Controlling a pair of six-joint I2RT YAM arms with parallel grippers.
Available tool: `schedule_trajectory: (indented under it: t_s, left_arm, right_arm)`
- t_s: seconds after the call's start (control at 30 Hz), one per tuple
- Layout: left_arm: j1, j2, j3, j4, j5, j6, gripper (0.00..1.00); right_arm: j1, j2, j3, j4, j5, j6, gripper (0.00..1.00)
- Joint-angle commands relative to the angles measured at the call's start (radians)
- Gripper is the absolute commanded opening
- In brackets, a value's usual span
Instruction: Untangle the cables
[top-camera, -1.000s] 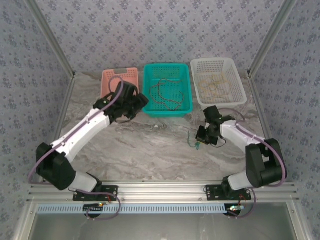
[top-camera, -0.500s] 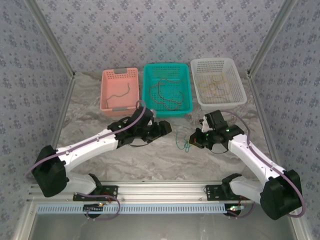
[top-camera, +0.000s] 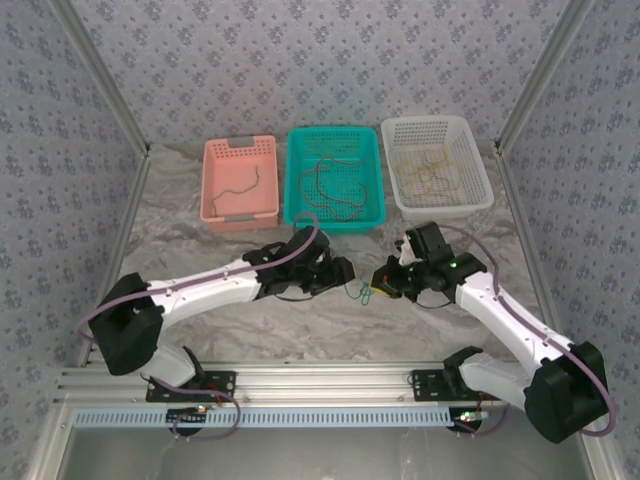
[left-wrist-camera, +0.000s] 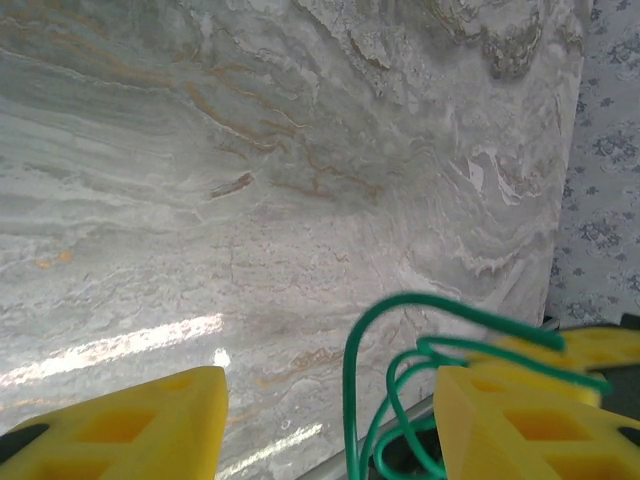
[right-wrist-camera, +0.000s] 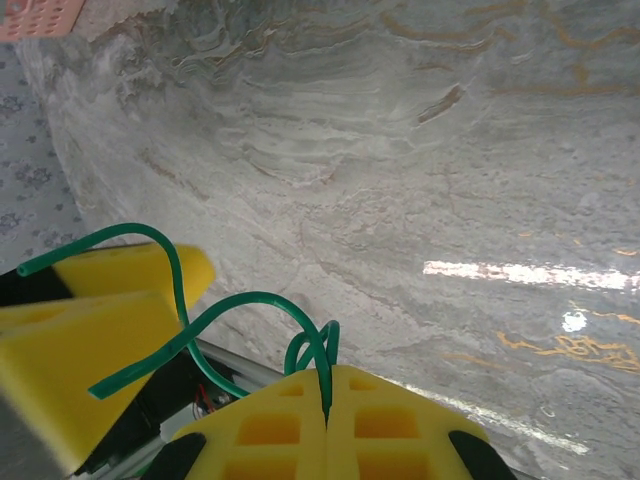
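Observation:
A thin green cable (top-camera: 358, 292) hangs in loops above the marble table, between my two grippers. My right gripper (top-camera: 385, 283) is shut on it; in the right wrist view the yellow fingers (right-wrist-camera: 260, 425) pinch the green cable (right-wrist-camera: 250, 305) at their tips. My left gripper (top-camera: 345, 275) faces it from the left and is open. In the left wrist view the green cable (left-wrist-camera: 352, 390) loops between the spread yellow fingers (left-wrist-camera: 150, 425), close to the right one. More cables lie in the baskets at the back.
Three baskets stand in a row at the back: a pink basket (top-camera: 240, 150) with a dark cable, a teal basket (top-camera: 335, 135) with brown and red cables, a white basket (top-camera: 437, 125) with yellowish cables. Metal frame posts rise at both sides.
My left arm has swung from the pink basket down and right to meet the right gripper. The right gripper has carried the green cable a little left. The left jaws have narrowed somewhat.

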Motion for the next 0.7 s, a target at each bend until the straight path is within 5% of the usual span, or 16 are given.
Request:
schedule_trajectory:
  t_s: [0.0,0.07,0.1,0.27,0.67]
  left_arm:
    - [-0.014,0.060,0.051,0.050,0.000,-0.013,0.43]
    - [-0.012,0.071,0.057,0.030,-0.036,-0.027,0.08]
    - [-0.004,0.064,0.053,0.000,-0.073,-0.037,0.00]
    - [0.092,-0.134,-0.052,-0.175,-0.255,-0.060,0.00]
    - [0.392,-0.478,-0.153,-0.466,-0.239,0.006,0.00]
  right_arm:
    - [0.013,-0.018,-0.015,0.014,-0.025,0.033,0.00]
    - [0.013,-0.025,-0.019,0.012,-0.025,0.035,0.00]
    - [0.009,-0.030,-0.019,0.006,-0.023,0.036,0.00]
    - [-0.043,-0.068,-0.033,-0.070,-0.007,0.003,0.00]
    - [-0.098,-0.133,-0.090,-0.077,0.155,0.065,0.00]
